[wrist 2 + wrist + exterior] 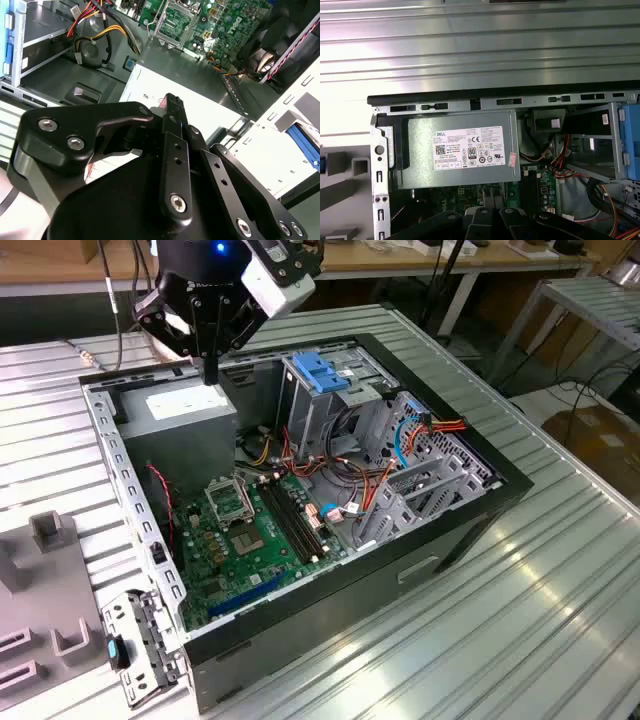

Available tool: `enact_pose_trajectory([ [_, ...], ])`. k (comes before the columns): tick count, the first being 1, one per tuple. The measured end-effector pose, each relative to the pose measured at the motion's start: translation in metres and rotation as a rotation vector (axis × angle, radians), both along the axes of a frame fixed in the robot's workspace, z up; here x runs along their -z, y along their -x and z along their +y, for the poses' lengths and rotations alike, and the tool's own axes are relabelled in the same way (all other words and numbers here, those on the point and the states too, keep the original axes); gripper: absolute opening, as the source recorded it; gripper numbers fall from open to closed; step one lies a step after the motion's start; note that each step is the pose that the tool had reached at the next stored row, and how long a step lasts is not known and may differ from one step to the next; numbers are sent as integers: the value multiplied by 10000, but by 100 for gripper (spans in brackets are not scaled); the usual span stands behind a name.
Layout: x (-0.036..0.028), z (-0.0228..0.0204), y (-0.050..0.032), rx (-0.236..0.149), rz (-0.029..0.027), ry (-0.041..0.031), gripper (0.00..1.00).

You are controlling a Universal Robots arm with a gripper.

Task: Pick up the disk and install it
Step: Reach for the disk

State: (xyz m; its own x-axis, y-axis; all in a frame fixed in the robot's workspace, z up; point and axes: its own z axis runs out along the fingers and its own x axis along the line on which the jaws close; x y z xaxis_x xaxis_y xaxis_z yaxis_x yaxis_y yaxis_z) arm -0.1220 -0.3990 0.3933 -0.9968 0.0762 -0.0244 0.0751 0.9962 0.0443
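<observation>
The gripper is being held over the power supply, in a corner of the open computer case that is lying on the ribbed metal table. Its 2 fingers are being pressed together, tips pointing down, and nothing is being carried between them. In the second wrist view 1 black finger is being seen in front of the power supply's white label. Whether the tips are touching the power supply's top cannot be told.

The disk is being shown at the edge of the second wrist view, outside the case. A bright blue rail is being seen beside a flat grey face, among pale grey fixture pieces. It is lying well apart from the gripper, with the perforated case wall between it and the power supply.

Inside the case, the green motherboard is being shown next to the power supply. The tall grey drive cage is standing on the exterior view's right of the power supply, and a blue plastic bracket is being carried on its top. Red, yellow and orange cables are being run between cage and motherboard. On the exterior view's left of the case, grey fixture blocks are being seen on the table.
</observation>
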Motion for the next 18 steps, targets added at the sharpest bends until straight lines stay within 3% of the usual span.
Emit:
enact_pose_trajectory([
  [18, 0, 0, 63, 0, -1, -1, 11],
])
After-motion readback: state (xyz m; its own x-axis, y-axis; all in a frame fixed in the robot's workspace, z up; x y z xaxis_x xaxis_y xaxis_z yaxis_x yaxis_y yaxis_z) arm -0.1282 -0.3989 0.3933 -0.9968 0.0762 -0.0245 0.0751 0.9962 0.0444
